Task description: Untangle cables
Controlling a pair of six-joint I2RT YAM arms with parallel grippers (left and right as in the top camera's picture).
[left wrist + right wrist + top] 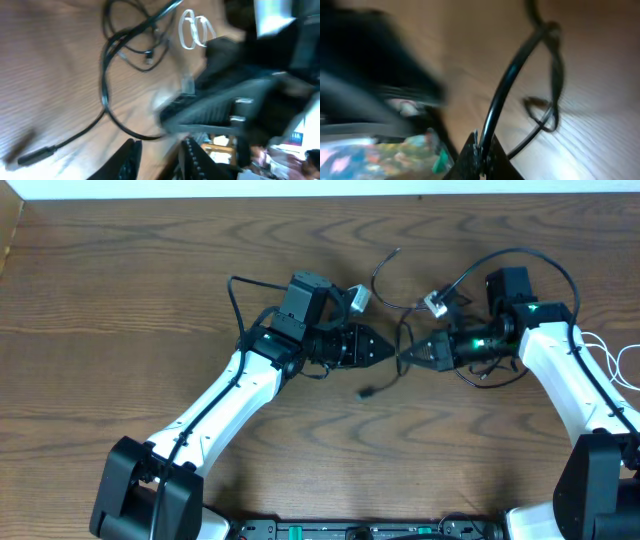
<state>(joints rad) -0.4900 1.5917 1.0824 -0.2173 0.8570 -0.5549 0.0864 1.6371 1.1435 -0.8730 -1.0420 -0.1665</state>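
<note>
Both arms are nose to nose mid-bench [120, 300] rn. L gripper [388, 348] points right, R gripper [403, 356] points left. From above, the tips look just beside each other, but idk if they actually touch.

R gripper is pressed together and pinching the black cable [500, 95]. Its wrist cam shows the cord coming straight up out of the closed tips, then curving off to a small twisted loop further out on the wood. That view is pretty blurry tbh, so no finer detail.

L gripper is spread a bit, w/ its fingers [127, 157] apart and nothing between them. The black cable crosses the bench just past those tips, and afaict they're not touching it.

Where the cords are:
- From the pinch point, the black cable trails down toward the arm bases. It ends in a plug [366, 392] hanging above the wood, just below the two grippers.
- On the far side it runs up into a loose tangle w/ the other black cable [378, 283]. That one curls in an open arc behind the grippers, w/ one thin end pointing away from the arms.
- The white cable [181, 31] sits in a couple of small loops over by the right arm, well apart from the pinch. Can't tell if it's hooked into the black ones.
</note>
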